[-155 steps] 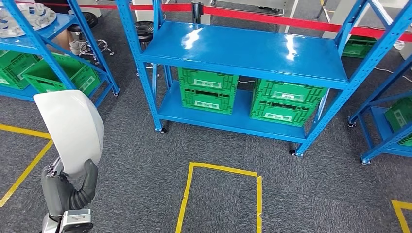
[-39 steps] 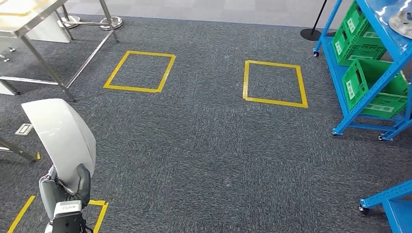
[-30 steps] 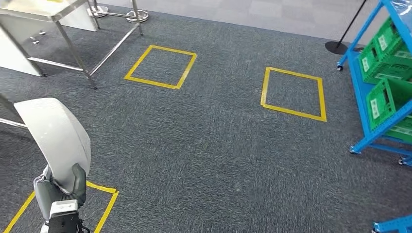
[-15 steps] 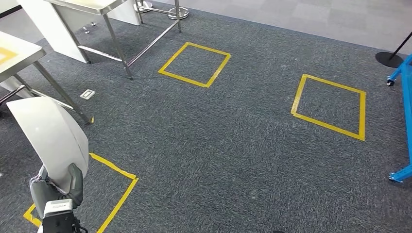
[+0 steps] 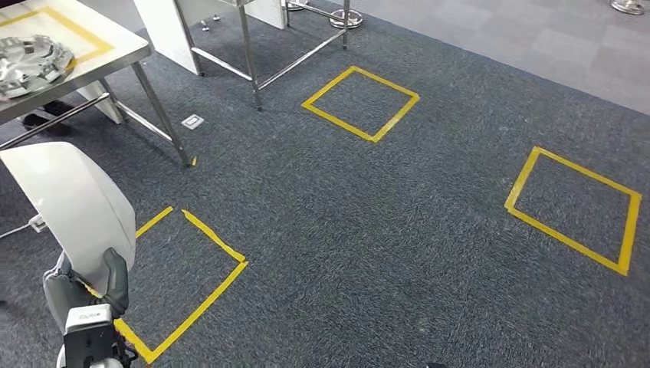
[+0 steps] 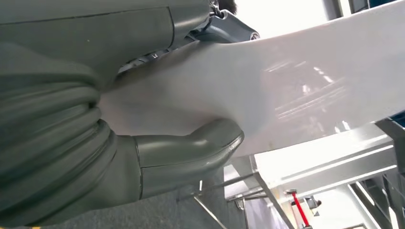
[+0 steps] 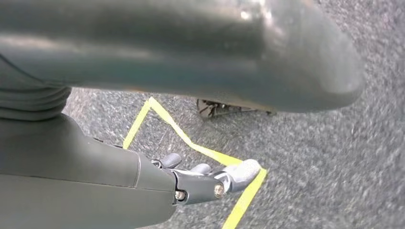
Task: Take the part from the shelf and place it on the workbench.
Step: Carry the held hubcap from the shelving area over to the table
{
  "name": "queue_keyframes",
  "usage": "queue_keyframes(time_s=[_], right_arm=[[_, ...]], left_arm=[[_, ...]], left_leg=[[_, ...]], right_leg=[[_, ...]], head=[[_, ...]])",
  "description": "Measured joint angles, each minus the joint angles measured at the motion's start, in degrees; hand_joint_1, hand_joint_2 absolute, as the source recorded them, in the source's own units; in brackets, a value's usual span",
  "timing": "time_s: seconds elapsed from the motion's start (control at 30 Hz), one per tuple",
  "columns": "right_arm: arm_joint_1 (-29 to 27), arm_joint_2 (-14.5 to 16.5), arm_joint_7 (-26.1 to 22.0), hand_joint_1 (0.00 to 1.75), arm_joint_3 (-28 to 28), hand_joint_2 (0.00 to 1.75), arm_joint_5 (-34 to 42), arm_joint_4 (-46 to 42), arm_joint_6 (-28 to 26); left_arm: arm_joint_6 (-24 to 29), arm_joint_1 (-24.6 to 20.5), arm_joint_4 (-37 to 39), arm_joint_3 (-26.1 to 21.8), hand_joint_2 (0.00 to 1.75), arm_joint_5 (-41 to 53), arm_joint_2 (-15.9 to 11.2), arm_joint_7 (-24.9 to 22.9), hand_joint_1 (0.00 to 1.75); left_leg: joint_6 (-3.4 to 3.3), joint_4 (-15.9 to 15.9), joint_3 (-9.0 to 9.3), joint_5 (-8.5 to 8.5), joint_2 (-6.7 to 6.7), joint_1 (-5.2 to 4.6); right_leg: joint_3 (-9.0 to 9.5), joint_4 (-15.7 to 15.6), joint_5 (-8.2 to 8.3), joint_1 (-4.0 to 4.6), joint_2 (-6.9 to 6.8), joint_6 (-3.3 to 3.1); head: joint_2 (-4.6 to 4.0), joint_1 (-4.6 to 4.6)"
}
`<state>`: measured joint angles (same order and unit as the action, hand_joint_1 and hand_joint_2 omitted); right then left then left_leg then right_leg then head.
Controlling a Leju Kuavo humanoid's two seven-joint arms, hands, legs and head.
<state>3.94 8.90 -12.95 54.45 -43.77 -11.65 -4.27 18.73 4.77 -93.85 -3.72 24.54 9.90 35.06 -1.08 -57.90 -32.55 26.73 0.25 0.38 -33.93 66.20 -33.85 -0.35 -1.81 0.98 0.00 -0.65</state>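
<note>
One white curved part (image 5: 77, 211) rides at the far left of the head view, gripped at its lower edge by the left hand (image 5: 86, 290), whose thumb (image 6: 191, 155) presses flat against the panel's glossy face. Just beyond it stands the workbench (image 5: 115, 47), already carrying a metal casting (image 5: 31, 61) inside its yellow outline, with a second steel table (image 5: 253, 46) behind. Yellow floor squares (image 5: 360, 102) dot the carpet to the right. The right hand (image 7: 210, 179) hangs over the tape, holding nothing, fingers loosely apart. Judged risks: the slick panel could slide from a one-edge grip, or clip the bench corner or the casting on set-down.
</note>
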Motion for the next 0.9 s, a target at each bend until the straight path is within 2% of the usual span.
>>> queue_keyframes(time_s=[0.03,0.07,0.1,0.13,0.17,0.2,0.23,0.27,0.3,0.37,0.4,0.43,0.47,0.5,0.53,0.57,0.6,0.63,0.67,0.7,0.77,0.8,0.87,0.9], right_arm=[[-0.1,0.0,-0.2,0.0,0.0,0.0,0.0,0.0,0.1],[-0.2,0.0,-0.5,0.0,0.0,0.0,-0.1,0.0,0.2],[-0.2,0.0,-0.9,0.0,0.0,0.0,-0.2,0.0,0.3],[-0.3,0.0,-1.3,0.0,0.0,0.0,-0.2,0.0,0.5],[-0.2,0.0,-1.6,0.0,0.0,0.0,-0.3,0.0,0.7],[-0.2,0.0,-1.8,0.0,0.0,0.0,-0.4,0.0,0.9],[-0.1,0.0,-1.9,0.0,0.0,0.0,-0.5,0.0,1.1],[0.0,0.0,-1.9,0.0,0.0,0.0,-0.7,0.0,1.2],[0.1,0.0,-1.8,0.0,0.0,0.0,-0.8,0.0,1.3],[0.2,0.0,-1.5,0.0,0.0,0.0,-1.1,0.0,1.6],[0.3,0.1,-1.4,0.0,0.0,0.0,-1.2,0.0,1.7],[0.3,0.1,-1.4,0.0,0.0,0.0,-1.3,0.0,1.7],[0.2,0.1,-1.4,0.0,0.0,0.0,-1.3,0.0,1.8],[0.1,0.2,-1.3,0.0,0.0,0.0,-1.4,0.0,1.8],[-0.1,0.2,-1.3,0.0,0.0,0.0,-1.4,0.0,1.8],[-0.2,0.2,-1.3,0.0,0.0,0.0,-1.5,0.0,1.9],[-0.2,0.2,-1.3,0.0,0.0,0.0,-1.6,0.0,2.0],[-0.3,0.2,-1.3,0.0,0.0,0.0,-1.7,0.0,2.0],[-0.3,0.2,-1.3,0.0,0.0,0.0,-1.8,0.0,2.1],[-0.2,0.2,-1.3,0.0,0.0,0.0,-1.9,0.0,2.1],[-0.2,0.1,-1.3,0.0,0.0,0.0,-2.0,0.0,2.2],[-0.1,0.1,-1.3,0.0,0.0,0.0,-2.0,0.0,2.1],[0.0,0.1,-1.4,0.0,0.0,0.0,-2.0,0.0,2.0],[0.1,0.1,-1.4,0.0,0.0,0.0,-2.0,0.0,2.0]], left_arm=[[0.0,-0.1,0.1,0.0,1.75,0.0,0.1,0.0,1.75],[0.1,-0.1,0.2,0.0,1.75,0.1,0.1,0.1,1.75],[0.2,-0.2,0.4,0.0,1.75,0.2,0.2,0.1,1.75],[0.5,-0.3,0.6,0.0,1.75,0.4,0.2,0.2,1.75],[1.0,-0.6,0.7,0.0,1.75,0.9,0.2,0.1,1.75],[1.7,-1.0,0.9,0.0,1.75,1.5,0.3,0.1,1.75],[2.6,-1.4,1.0,0.0,1.75,2.4,0.3,-0.1,1.75],[3.6,-1.7,1.1,0.0,1.75,3.2,0.3,-0.2,1.75],[4.4,-2.0,1.2,0.0,1.75,4.0,0.3,-0.4,1.75],[5.4,-2.0,1.3,0.0,1.75,4.6,0.3,-0.6,1.75],[5.5,-1.9,1.4,0.0,1.75,4.5,0.3,-0.6,1.75],[5.5,-1.9,1.4,0.0,1.75,4.1,0.3,-0.6,1.75],[5.4,-1.9,1.5,0.0,1.75,3.6,0.3,-0.6,1.75],[5.3,-1.9,1.5,0.0,1.75,3.1,0.3,-0.5,1.75],[5.3,-1.9,1.6,0.0,1.75,2.6,0.3,-0.4,1.75],[5.2,-1.8,1.6,0.0,1.75,2.1,0.3,-0.3,1.75],[5.1,-1.7,1.7,0.0,1.75,1.7,0.3,-0.2,1.75],[5.1,-1.7,1.7,0.0,1.75,1.4,0.3,-0.1,1.75],[5.0,-1.6,1.7,0.0,1.75,1.1,0.3,-0.1,1.75],[5.0,-1.7,1.7,0.0,1.75,1.0,0.3,-0.1,1.75],[5.1,-1.8,1.8,0.0,1.75,0.9,0.4,0.0,1.75],[5.3,-1.9,1.8,0.0,1.75,1.0,0.4,0.0,1.75],[6.1,-2.0,1.9,-0.1,1.75,1.5,0.4,0.1,1.75],[6.7,-2.1,1.9,-0.1,1.75,2.0,0.5,0.1,1.75]], left_leg=[[-0.15,0.0,-0.16,-0.14,-0.73,0.02],[-0.2,-0.1,-0.31,-0.23,-1.53,0.03],[-0.17,-0.2,-0.43,-0.3,-2.41,0.06],[-0.08,-0.3,-0.52,-0.35,-3.3,0.09],[0.06,-0.5,-0.59,-0.4,-4.18,0.15],[0.25,-0.7,-0.71,-0.43,-5.02,0.23],[0.57,-0.9,-0.92,-0.41,-5.81,0.21],[0.98,-1.1,-1.17,-0.43,-6.52,0.21],[1.42,-1.1,-1.44,-0.51,-7.13,0.21],[2.34,-0.8,-1.94,-0.86,-8.18,0.32],[2.62,-0.9,-2.2,-0.77,-7.51,0.35],[2.83,-1.8,-2.7,-0.15,-6.17,0.34],[2.98,-3.8,-3.63,1.23,-4.34,0.29],[3.1,-7.1,-5.05,3.22,-2.4,0.27],[3.3,-11.0,-6.76,5.29,-1.4,0.28],[3.5,-14.5,-8.26,6.84,-0.97,0.34],[3.65,-16.5,-8.99,7.38,-0.8,0.38],[3.73,-16.2,-8.57,6.77,-0.61,0.41],[3.75,-13.7,-7.04,5.29,-0.19,0.44],[3.7,-9.6,-4.67,3.45,0.9,0.44],[3.05,-2.9,-0.94,1.22,3.29,0.24],[2.62,-1.4,-0.21,0.89,3.9,0.12],[1.76,-1.1,-0.57,0.81,2.93,-0.02],[1.41,-0.9,-0.61,0.67,2.19,0.06]], right_leg=[[-1.98,4.0,-1.67,-0.09,0.96,0.15],[-3.72,7.3,-2.67,-0.16,1.39,0.28],[-4.63,8.7,-2.52,-0.24,1.54,0.35],[-4.46,7.8,-1.28,-0.33,1.68,0.38],[-3.2,4.8,0.74,-0.46,2.06,0.36],[-1.33,0.6,2.86,-0.66,3.11,0.31],[0.3,-3.1,4.29,-0.74,4.32,0.28],[1.39,-5.7,5.09,-0.77,5.23,0.21],[1.85,-7.0,5.27,-0.7,5.76,0.06],[1.82,-7.3,5.38,-0.54,4.76,-0.55],[1.86,-7.5,5.6,-0.56,4.08,-1.04],[1.88,-7.7,5.82,-0.63,3.36,-1.53],[1.87,-7.9,6.0,-0.72,2.56,-1.94],[1.82,-8.0,6.05,-0.64,1.74,-2.22],[1.74,-8.0,6.04,-0.55,0.89,-2.35],[1.68,-8.0,6.02,-0.48,0.0,-2.39],[1.64,-8.0,5.99,-0.44,-0.87,-2.4],[1.63,-7.9,5.96,-0.43,-1.68,-2.37],[1.68,-7.9,5.89,-0.43,-2.47,-2.28],[1.77,-7.8,5.78,-0.44,-3.23,-2.12],[1.98,-7.6,5.45,-0.19,-4.55,-1.54],[2.09,-7.5,5.35,-0.05,-5.12,-1.19],[2.4,-7.6,5.31,0.02,-6.31,-0.5],[2.58,-7.6,5.17,-0.11,-6.27,-0.11]], head=[[0.0,-0.04],[0.0,-0.05],[0.0,-0.05],[0.0,-0.05],[0.0,-0.05],[0.0,-0.06],[0.0,-0.05],[0.0,-0.04],[0.0,-0.03],[0.0,-0.02],[0.0,0.01],[0.0,0.14],[0.0,0.31],[0.0,0.48],[0.0,0.61],[0.0,0.63],[0.0,0.63],[0.0,0.63],[0.0,0.64],[0.0,0.65],[0.0,0.62],[0.0,0.59],[0.0,0.57],[0.0,0.56]])
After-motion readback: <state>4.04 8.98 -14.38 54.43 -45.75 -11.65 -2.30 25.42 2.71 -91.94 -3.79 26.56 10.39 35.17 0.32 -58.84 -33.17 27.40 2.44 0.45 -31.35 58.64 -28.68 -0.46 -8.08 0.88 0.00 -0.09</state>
